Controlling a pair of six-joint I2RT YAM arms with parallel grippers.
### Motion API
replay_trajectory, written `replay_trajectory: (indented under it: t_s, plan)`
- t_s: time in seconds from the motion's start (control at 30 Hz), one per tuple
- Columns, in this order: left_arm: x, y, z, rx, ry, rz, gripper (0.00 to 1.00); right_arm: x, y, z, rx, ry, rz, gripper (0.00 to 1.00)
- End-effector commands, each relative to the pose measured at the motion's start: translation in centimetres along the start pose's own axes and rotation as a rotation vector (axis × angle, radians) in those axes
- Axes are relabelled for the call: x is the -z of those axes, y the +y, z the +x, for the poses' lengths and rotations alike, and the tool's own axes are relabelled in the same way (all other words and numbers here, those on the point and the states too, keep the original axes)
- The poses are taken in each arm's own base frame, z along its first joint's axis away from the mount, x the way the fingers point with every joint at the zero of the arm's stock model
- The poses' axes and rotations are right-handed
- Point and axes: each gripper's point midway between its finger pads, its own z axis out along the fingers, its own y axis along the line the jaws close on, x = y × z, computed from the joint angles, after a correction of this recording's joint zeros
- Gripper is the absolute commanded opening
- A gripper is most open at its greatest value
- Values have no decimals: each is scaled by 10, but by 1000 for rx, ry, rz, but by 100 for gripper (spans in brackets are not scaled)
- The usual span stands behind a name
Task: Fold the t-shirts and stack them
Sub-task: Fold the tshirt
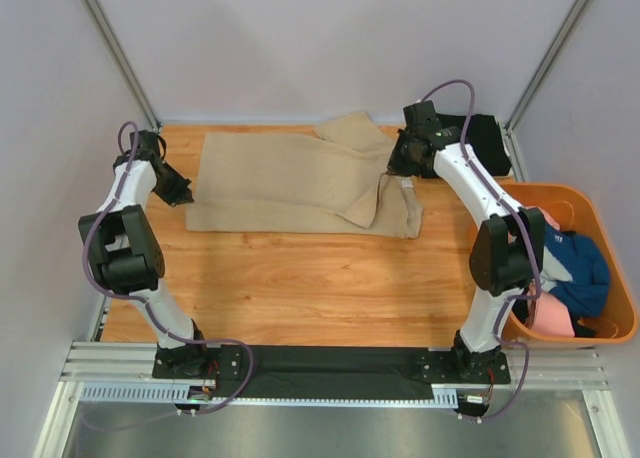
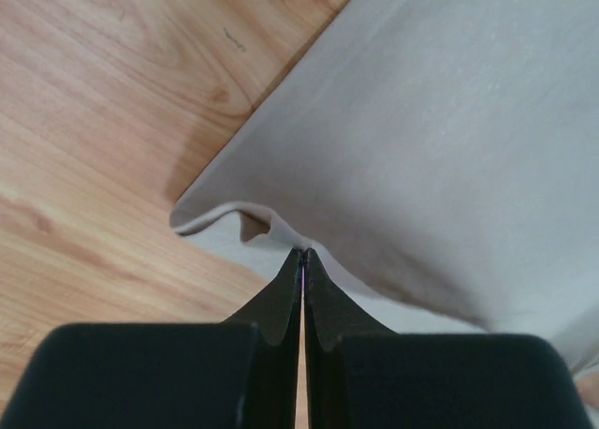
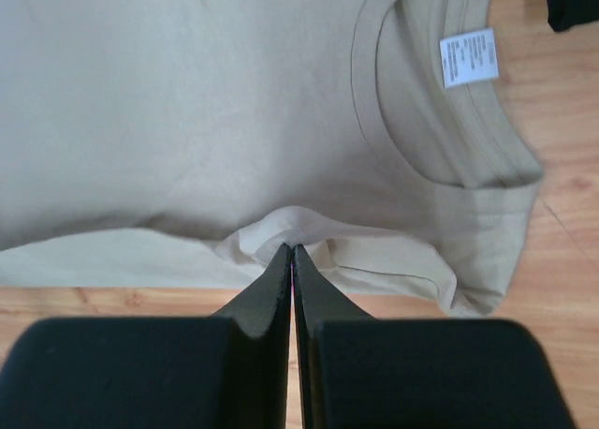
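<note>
The large tan t-shirt point(image 1: 290, 178) lies spread across the far half of the table, one sleeve folded over it. My left gripper point(image 1: 182, 192) is shut on the shirt's left edge; in the left wrist view the black fingertips point(image 2: 290, 274) pinch a raised fold of tan cloth point(image 2: 421, 148). My right gripper point(image 1: 396, 165) is shut on the shirt near its collar; in the right wrist view the jaws pinch a cloth bump below the neckline and white label point(image 3: 468, 56). A black shirt point(image 1: 485, 143) lies at the far right. Pink point(image 1: 548, 316) and blue point(image 1: 575, 268) shirts lie in the tub.
An orange plastic tub point(image 1: 600, 213) stands off the table's right edge beside the right arm. Bare wooden tabletop point(image 1: 300, 288) lies in front of the tan shirt. Grey walls and frame posts close in the back and sides.
</note>
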Motion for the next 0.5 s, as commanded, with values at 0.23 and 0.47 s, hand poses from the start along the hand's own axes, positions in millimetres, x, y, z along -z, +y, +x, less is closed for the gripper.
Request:
replay_trajectory:
  t_s: [0.23,0.47]
  plan:
    - [-21,-14,-26,-5,23,-22,0,-41,3,-63,-18,-16,-15,0]
    - [-44,-33,-15,-72,139,42,62,-86,-6,-82,-51,23,-9,40]
